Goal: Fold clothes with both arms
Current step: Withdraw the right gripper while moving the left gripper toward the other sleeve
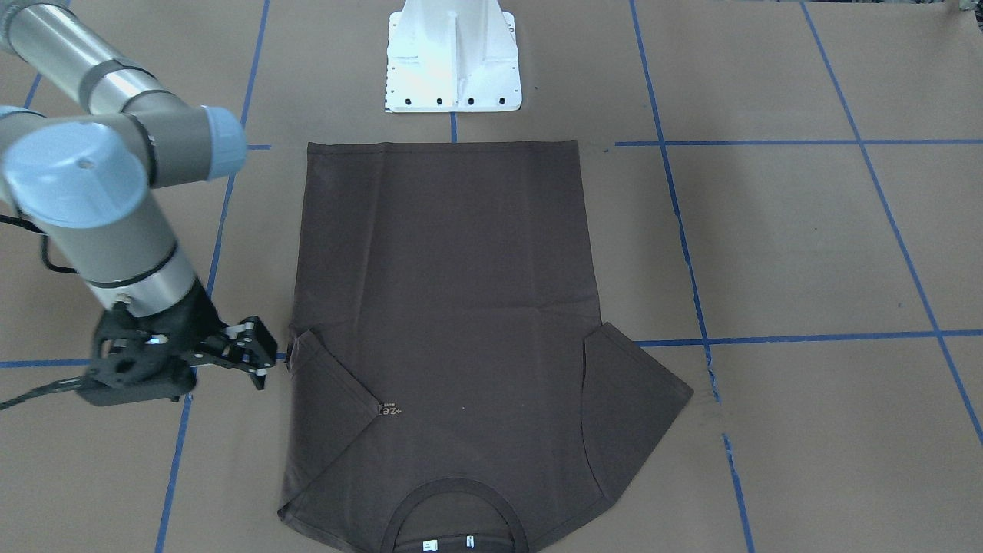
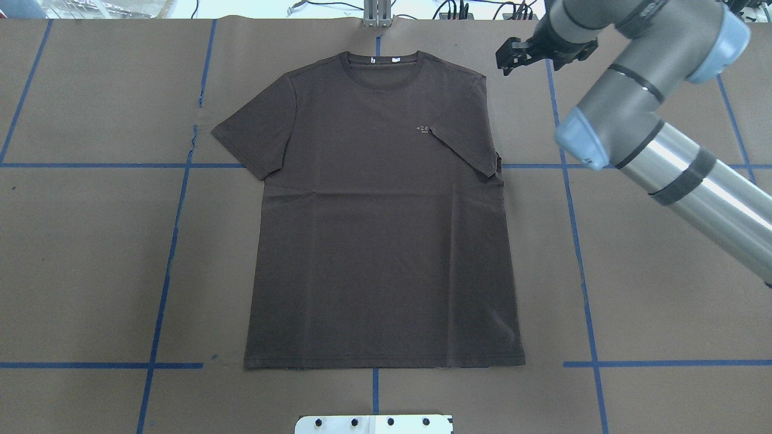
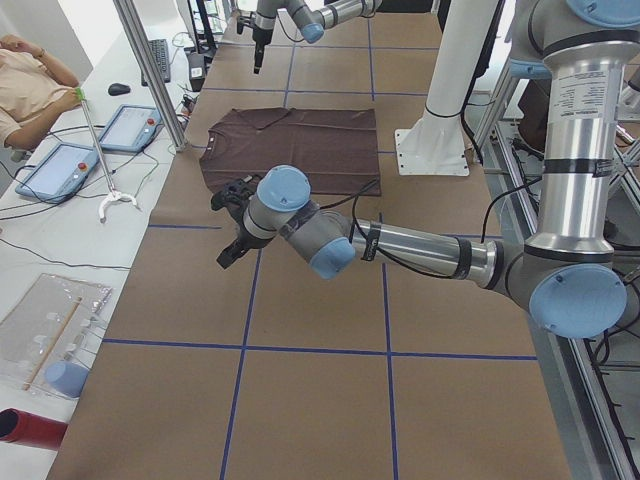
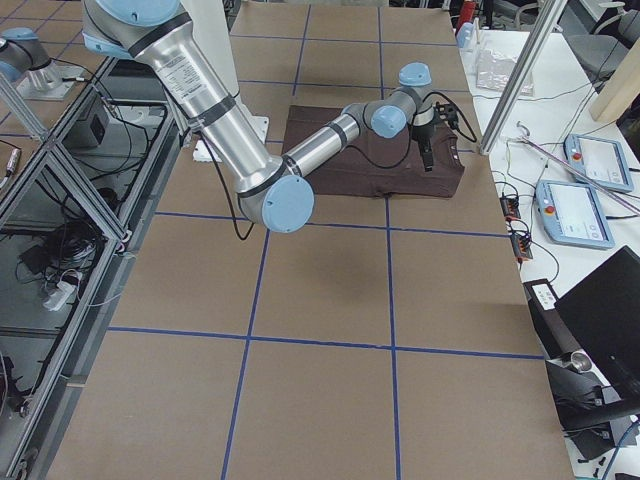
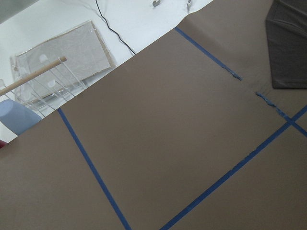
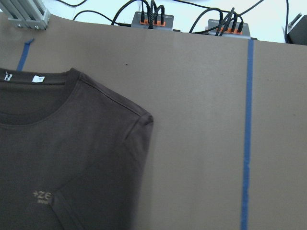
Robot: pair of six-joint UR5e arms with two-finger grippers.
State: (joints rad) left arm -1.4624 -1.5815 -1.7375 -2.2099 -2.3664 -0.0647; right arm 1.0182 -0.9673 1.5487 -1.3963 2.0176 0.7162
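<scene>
The dark brown T-shirt [image 1: 461,307] [image 2: 380,241] lies flat on the brown table, collar on the far side from the robot. One sleeve [image 2: 464,147] is folded in over the chest beside the pale lettering. The other sleeve [image 2: 253,132] is spread out. My right gripper [image 1: 261,353] is open and empty, just off the shirt's edge next to the folded sleeve [image 2: 506,60]. My left gripper [image 3: 228,250] shows only in the exterior left view, over bare table beyond the spread sleeve. I cannot tell whether it is open or shut. The left wrist view shows only a sleeve corner [image 5: 288,48].
The white pedestal base [image 1: 453,57] stands at the hem side of the shirt. Blue tape lines [image 2: 175,241] cross the table. Beyond the collar-side edge are aluminium posts [image 3: 150,70], tablets [image 3: 125,125], cables and a seated person [image 3: 30,70]. A clear plastic tray [image 5: 62,57] lies off the table.
</scene>
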